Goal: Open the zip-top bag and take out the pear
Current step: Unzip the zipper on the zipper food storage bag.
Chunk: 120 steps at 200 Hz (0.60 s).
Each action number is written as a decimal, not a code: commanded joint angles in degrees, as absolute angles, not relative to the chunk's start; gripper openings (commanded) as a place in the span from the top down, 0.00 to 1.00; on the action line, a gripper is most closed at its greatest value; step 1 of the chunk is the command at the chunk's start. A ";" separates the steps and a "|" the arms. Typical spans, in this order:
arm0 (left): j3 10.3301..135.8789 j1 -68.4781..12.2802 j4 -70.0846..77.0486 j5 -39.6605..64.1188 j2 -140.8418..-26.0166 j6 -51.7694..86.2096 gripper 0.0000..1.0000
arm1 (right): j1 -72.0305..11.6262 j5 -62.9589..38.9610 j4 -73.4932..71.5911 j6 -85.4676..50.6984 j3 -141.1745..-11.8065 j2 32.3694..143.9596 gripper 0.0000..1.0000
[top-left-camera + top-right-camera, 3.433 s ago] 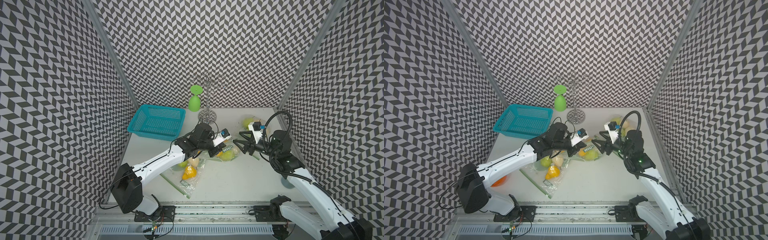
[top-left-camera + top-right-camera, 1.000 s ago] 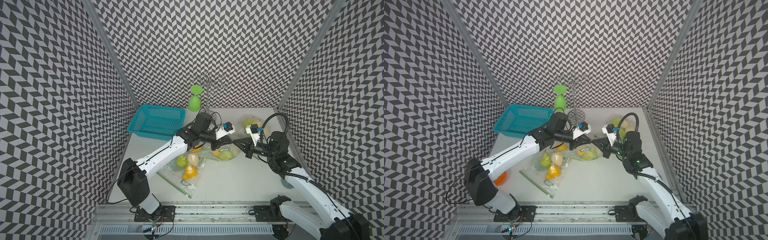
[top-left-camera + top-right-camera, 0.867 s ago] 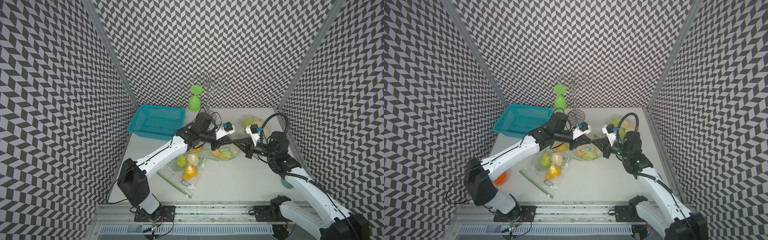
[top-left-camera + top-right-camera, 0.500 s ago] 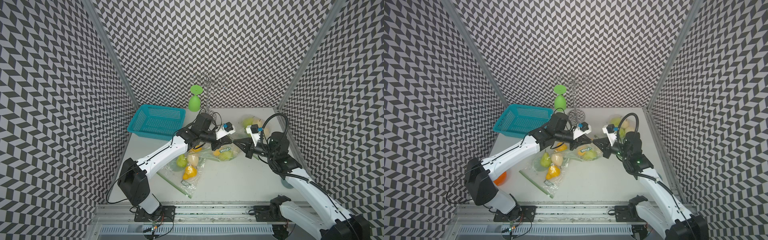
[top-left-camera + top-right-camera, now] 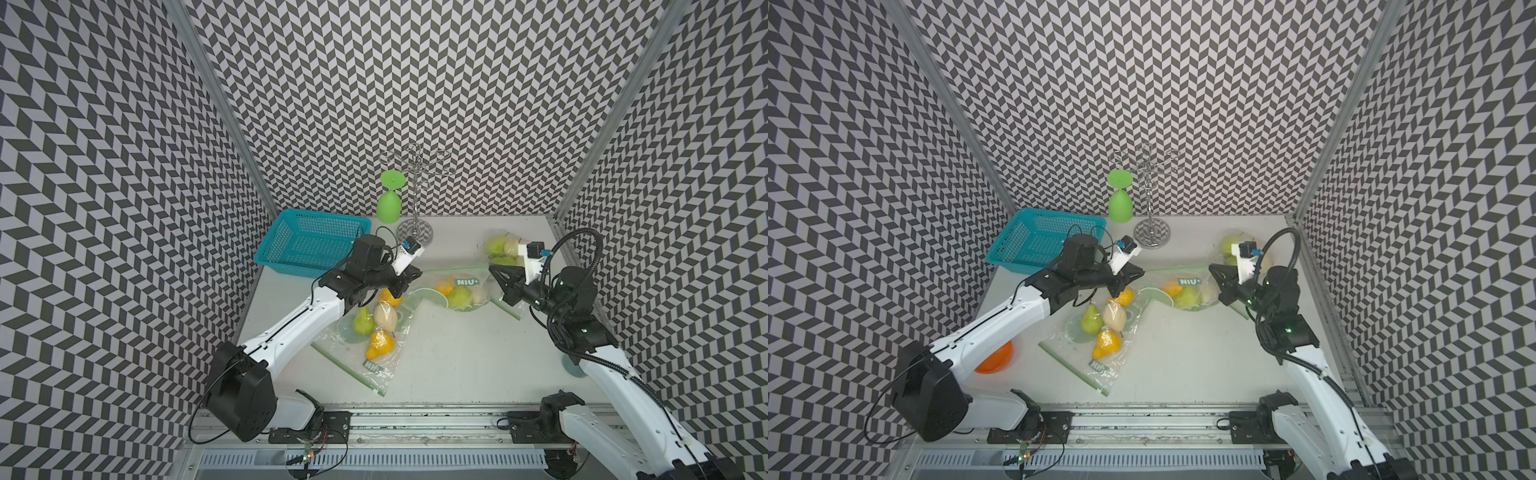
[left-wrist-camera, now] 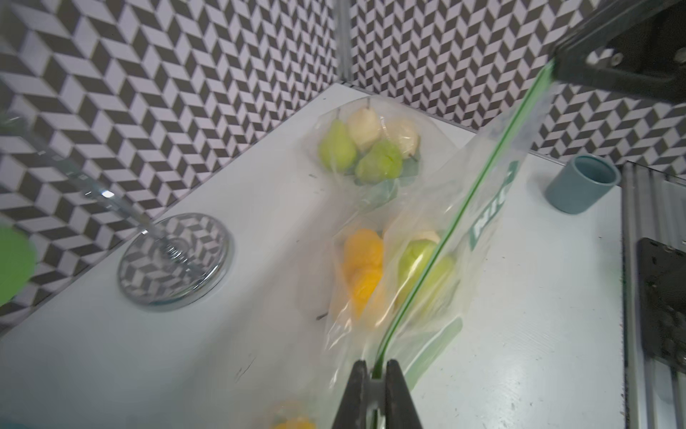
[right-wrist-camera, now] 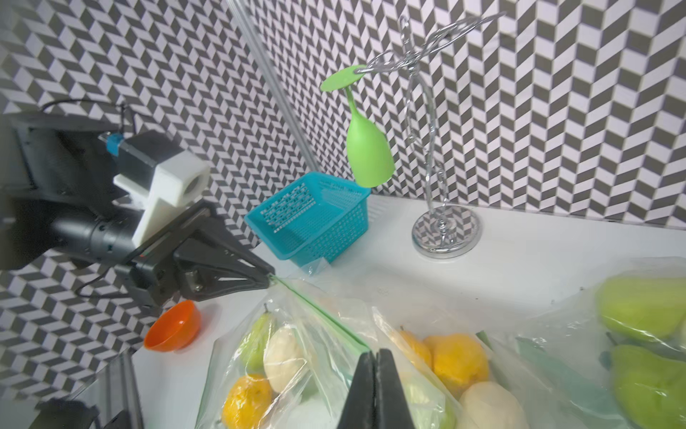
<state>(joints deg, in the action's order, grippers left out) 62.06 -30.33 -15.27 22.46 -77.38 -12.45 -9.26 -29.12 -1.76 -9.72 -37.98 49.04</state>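
The zip-top bag (image 5: 465, 282) is clamped at both ends of its green seal (image 6: 456, 215), left fingers (image 6: 357, 390) and right fingers (image 7: 365, 386) pinched tight; lips should be parted crosswise, not stretched.

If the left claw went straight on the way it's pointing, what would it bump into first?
Likely the zip-top bag that the left gripper pinches, with the fruit in it; depth is uncertain.

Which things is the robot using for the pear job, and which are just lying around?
For the job: middle bag, pears, left gripper, right gripper, both pinching it.
Lying about: near bag, far bag, basket, green glass, rack, orange bowl, grey cup.
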 commanded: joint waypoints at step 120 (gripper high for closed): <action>56.29 -41.89 -10.84 14.88 -73.29 -8.39 1.00 | -9.36 -41.57 5.37 -15.07 -40.88 43.04 0.84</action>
<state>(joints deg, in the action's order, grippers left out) 57.74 -38.30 -12.53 14.70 -73.10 -8.29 -8.38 -35.27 0.71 -14.00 -35.44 42.44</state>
